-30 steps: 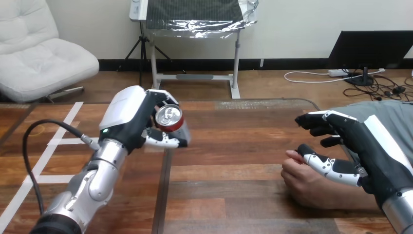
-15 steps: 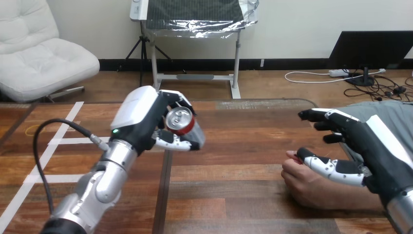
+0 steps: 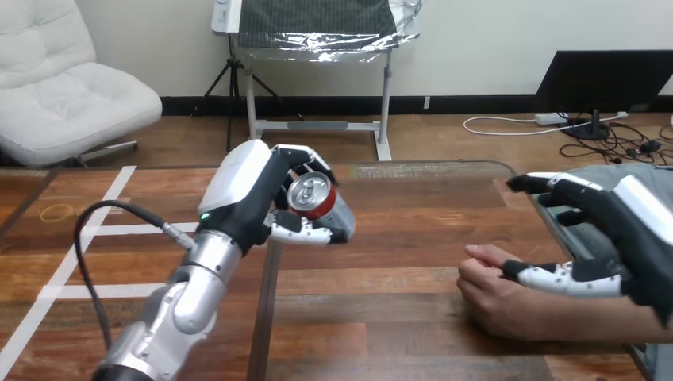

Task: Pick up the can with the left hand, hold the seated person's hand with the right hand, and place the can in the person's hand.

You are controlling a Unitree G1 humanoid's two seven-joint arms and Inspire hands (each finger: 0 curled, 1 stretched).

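The left hand (image 3: 246,194) is curling its fingers round the red aluminium can (image 3: 312,196) mid-wall. It is likely light and slick (dentable). The right hand (image 3: 627,230) is hovering, fingers spread, over the person's hand (image 3: 496,290) by the table (image 3: 397,238) — near its right edge.

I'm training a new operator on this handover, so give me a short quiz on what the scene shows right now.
1. True or false: the right hand has its fingers curled round the person's hand.
2. What holds the can? A) the left hand B) the person's hand C) nothing; it stands alone.
3. Fill in: the person's hand rests on the ____.
Key: 1 false; 2 A; 3 table.
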